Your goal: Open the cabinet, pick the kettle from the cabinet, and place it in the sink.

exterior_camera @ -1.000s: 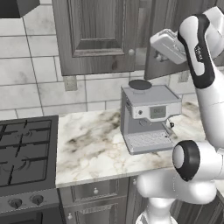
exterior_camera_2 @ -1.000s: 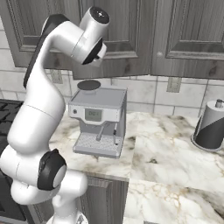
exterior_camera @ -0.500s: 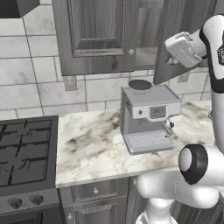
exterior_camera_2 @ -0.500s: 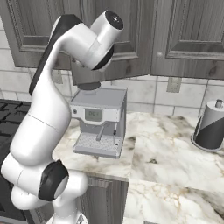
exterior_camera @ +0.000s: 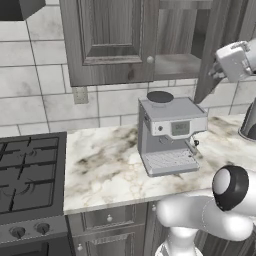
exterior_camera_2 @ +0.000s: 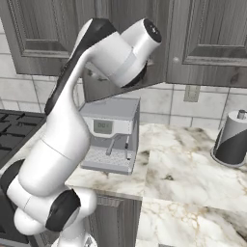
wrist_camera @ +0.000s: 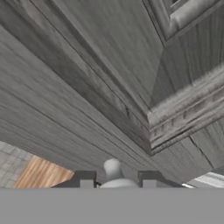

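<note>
The cabinet [exterior_camera: 110,40] hangs on the wall above the counter. Its right door [exterior_camera: 212,55] stands swung out toward me, and the bare shelf [exterior_camera: 175,65] behind it shows. My gripper [exterior_camera: 218,71] sits at that door's outer edge. In the hand view the gripper [wrist_camera: 114,178] is shut on the door's small round metal knob [wrist_camera: 112,167], with the grained door panel [wrist_camera: 87,87] close in front. The open door [exterior_camera_2: 103,89] partly shows behind my arm in the right base view. The kettle and the sink are out of view.
A boxy grey coffee machine [exterior_camera: 167,132] [exterior_camera_2: 108,130] stands on the marble counter [exterior_camera: 100,165] under the open door. A grey and black canister [exterior_camera_2: 232,140] sits at the counter's right. A gas stove [exterior_camera: 27,175] lies to the left.
My hand has moved right and toward me with the knob, and the cabinet's right door has swung from partly open to wide open.
</note>
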